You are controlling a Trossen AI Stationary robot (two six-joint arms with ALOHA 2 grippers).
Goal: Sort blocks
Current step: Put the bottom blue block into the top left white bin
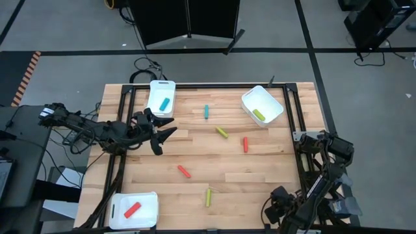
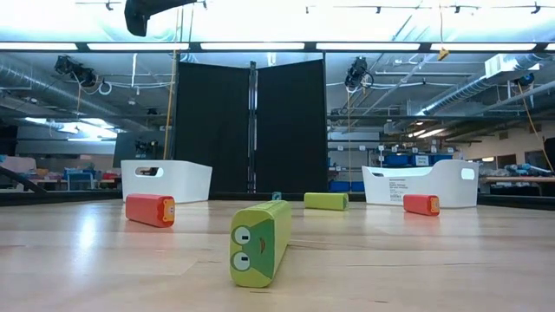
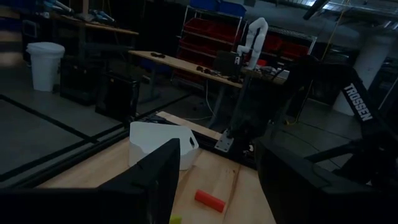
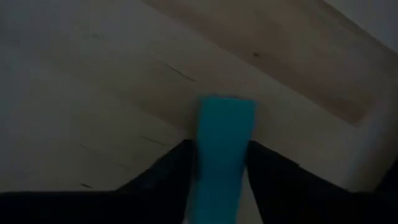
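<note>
The left arm reaches in from the left side, stretched out almost level above the surface, and its gripper (image 1: 162,135) hangs there with the jaws spread wide and empty. The right arm is folded at the near right corner; its gripper (image 4: 219,163) clamps a teal block.

Robotics lab: exposed ceiling ducts (image 2: 52,82), parts shelving (image 3: 208,34), workbenches (image 3: 186,63).

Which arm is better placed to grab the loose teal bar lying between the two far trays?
Left: the left claw, open, hovers nearest the small teal-blue bar; the right claw, back at the near right corner, already grips another teal bar.
</note>
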